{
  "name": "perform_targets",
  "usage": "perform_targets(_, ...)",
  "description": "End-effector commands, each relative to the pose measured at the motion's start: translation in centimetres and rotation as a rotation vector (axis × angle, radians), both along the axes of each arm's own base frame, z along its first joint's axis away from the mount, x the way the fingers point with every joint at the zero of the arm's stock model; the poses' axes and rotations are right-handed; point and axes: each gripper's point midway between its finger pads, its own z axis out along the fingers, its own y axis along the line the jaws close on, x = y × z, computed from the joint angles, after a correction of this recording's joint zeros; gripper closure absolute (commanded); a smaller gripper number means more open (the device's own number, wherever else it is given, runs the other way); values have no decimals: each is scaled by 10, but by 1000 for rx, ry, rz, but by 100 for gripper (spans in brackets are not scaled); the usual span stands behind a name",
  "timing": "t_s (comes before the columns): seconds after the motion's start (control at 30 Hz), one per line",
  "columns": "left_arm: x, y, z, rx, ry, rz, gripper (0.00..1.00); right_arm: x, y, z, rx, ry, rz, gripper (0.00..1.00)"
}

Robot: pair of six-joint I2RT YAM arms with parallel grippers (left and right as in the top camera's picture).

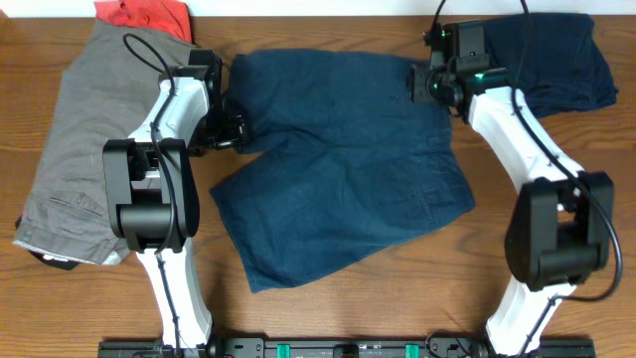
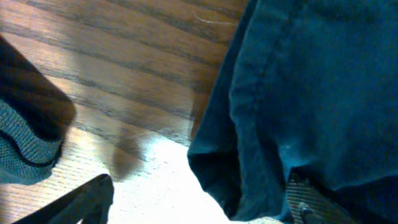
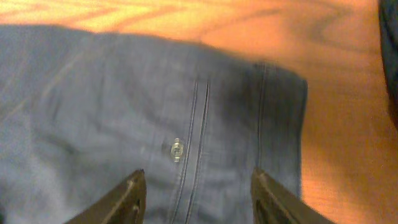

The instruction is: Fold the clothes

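Note:
The dark blue denim shorts [image 1: 338,159] lie spread flat in the middle of the table. My left gripper [image 1: 234,129] is open at their left edge. In the left wrist view [image 2: 196,202] a fold of the denim [image 2: 298,93] sits between the fingers, against the right one. My right gripper [image 1: 422,85] is open over the shorts' upper right corner. In the right wrist view [image 3: 202,199] its fingers straddle a stitched seam and a small button [image 3: 177,149] on the denim [image 3: 112,112]. Neither gripper holds anything.
Grey-khaki shorts [image 1: 70,149] lie along the left side, with a red-orange garment [image 1: 144,15] at their top. A dark navy garment [image 1: 556,60] lies at the top right. Bare wood table [image 1: 328,318] shows in front of the denim.

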Motion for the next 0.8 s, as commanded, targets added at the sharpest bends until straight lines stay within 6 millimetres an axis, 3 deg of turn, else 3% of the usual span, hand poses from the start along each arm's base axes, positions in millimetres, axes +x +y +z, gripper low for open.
perform_targets(0.0, -4, 0, 17, 15, -18, -21, 4, 14, 2, -31, -22, 1, 0, 51)
perform_targets(0.23, 3, -7, 71, -1, -144, -35, 1, 20, 7, -84, -28, 49, 9, 51)
perform_targets(0.43, 4, -23, 106, -5, -229, -90, 1, 24, 16, -113, -35, 55, 25, 50)
perform_targets(0.57, -1, -42, 113, -6, -233, -157, 1, 33, 20, -135, -33, 29, 30, 45)
perform_targets(0.77, -12, -64, 109, -5, -197, -231, 1, 39, 22, -181, -32, 16, 30, 33)
